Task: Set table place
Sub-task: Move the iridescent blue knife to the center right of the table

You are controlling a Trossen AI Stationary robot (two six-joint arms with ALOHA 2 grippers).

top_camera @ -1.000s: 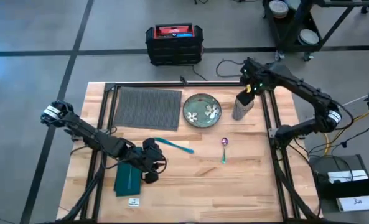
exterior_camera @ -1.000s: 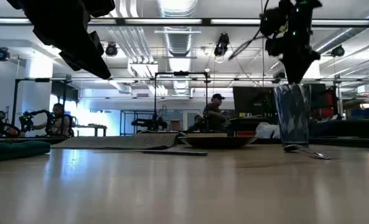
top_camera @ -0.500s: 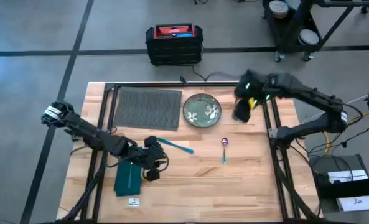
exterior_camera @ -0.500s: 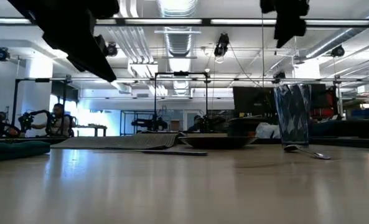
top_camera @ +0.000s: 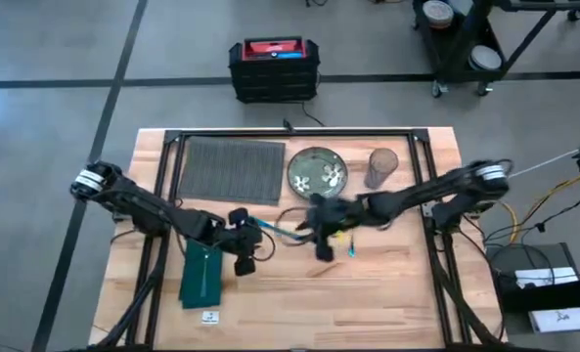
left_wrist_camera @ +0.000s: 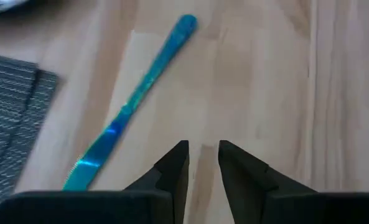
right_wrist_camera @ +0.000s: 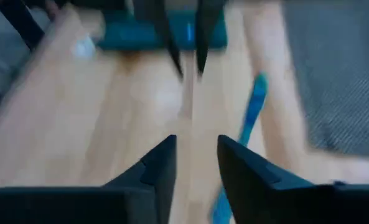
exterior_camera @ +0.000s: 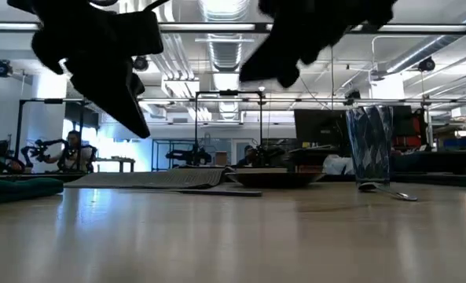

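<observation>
Worktop (top_camera: 387, 293): placemat (top_camera: 233, 170) far left; blue knife (top_camera: 282, 231) mid-worktop. Left end effector (top_camera: 253, 256) narrow, empty, beside knife; right end effector (top_camera: 321, 233) narrow, empty.

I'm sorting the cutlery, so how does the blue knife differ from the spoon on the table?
The blue knife is all blue and lies slanted beside the placemat; the spoon has a purple bowl and green handle and lies straight below the plate. Both rest flat on the table, not on the placemat.

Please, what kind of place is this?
Probably a robotics laboratory or workshop: ceiling ducts and strip lights overhead, another robot rig behind, and a person seated beyond the table.
</observation>
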